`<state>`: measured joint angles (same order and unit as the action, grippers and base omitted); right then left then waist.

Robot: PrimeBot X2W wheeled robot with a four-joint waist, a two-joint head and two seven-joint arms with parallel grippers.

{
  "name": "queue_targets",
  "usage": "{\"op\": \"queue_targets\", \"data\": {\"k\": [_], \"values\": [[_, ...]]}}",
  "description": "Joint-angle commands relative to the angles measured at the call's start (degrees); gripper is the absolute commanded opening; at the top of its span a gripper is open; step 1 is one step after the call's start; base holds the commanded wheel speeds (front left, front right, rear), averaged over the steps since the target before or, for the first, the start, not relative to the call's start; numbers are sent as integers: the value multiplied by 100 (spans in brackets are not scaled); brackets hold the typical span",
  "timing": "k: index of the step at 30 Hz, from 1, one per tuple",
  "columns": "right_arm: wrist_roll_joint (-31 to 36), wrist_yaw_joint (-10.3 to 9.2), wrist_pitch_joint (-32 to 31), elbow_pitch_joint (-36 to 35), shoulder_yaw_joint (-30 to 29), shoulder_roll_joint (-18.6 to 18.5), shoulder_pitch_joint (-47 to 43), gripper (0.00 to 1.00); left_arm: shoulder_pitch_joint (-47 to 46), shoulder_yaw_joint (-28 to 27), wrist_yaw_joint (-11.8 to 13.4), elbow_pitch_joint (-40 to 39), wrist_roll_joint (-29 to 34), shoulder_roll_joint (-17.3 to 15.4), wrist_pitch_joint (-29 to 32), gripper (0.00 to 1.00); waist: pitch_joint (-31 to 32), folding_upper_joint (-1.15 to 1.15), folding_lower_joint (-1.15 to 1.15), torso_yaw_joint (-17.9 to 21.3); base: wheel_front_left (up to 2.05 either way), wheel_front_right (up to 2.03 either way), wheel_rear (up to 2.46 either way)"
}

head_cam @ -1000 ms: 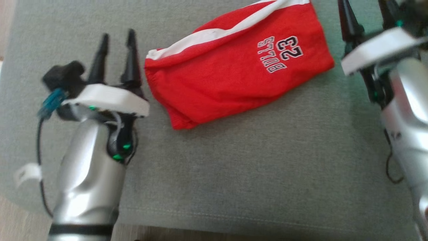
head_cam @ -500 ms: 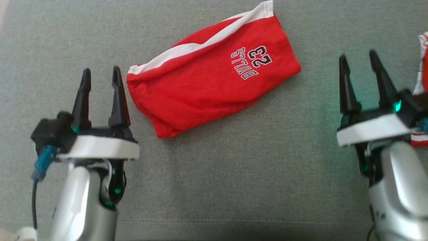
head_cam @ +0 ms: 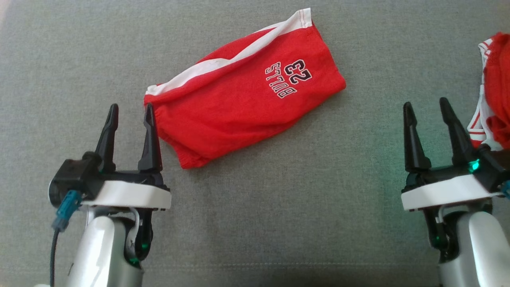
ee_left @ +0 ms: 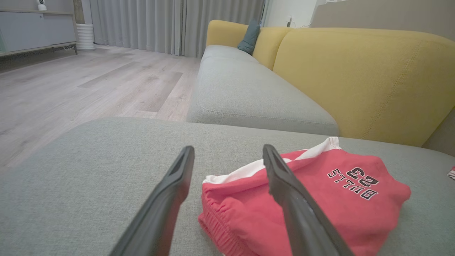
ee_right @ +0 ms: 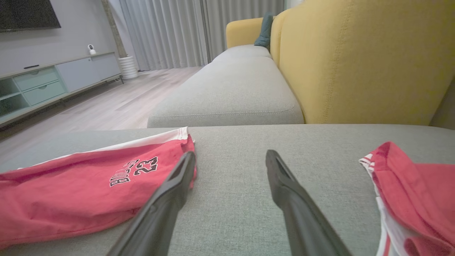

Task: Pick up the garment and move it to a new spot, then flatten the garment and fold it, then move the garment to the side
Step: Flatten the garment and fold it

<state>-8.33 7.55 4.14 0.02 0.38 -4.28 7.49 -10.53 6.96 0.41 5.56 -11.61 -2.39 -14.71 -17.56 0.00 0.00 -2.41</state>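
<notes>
The left gripper and right gripper are held parted, empty; the folded red shorts could be undone if one layer is pinched.

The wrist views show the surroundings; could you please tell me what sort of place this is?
Most likely a home living room: a sofa with yellow backrests and grey cushions, a low cabinet under a wall-mounted television, and long curtains.

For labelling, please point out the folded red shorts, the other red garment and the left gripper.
folded red shorts [head_cam: 239,107]: head view, middle of cloth.
other red garment [head_cam: 498,91]: head view, red part.
left gripper [head_cam: 132,106]: head view, between fingertips.
</notes>
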Motion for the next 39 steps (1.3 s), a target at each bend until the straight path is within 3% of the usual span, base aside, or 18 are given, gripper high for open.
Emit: {"op": "queue_targets", "data": {"k": [1,16,24,32,39], "values": [[50,-6,-28,-248,96,35,11,100,-35,-143,-20,-168,35,-86,-29,100,-1,0,0,-1,0,0,0],[18,-6,-123,-397,35,102,-40,100,-107,-162,-36,-72,50,-67,-29,100,-49,0,0,-15,0,0,0],[-66,-6,-228,-212,21,86,142,100,-281,-77,-82,-97,11,-59,-29,100,-280,0,0,-225,0,0,0],[-282,-6,-560,577,504,-228,1174,100,-521,35,-69,-142,-79,-52,-29,100,-683,0,0,-553,0,0,0],[-489,-6,-1145,1841,986,-386,2239,100,-648,155,-9,-92,-188,-50,-29,100,-799,0,0,-702,0,0,0]]}}
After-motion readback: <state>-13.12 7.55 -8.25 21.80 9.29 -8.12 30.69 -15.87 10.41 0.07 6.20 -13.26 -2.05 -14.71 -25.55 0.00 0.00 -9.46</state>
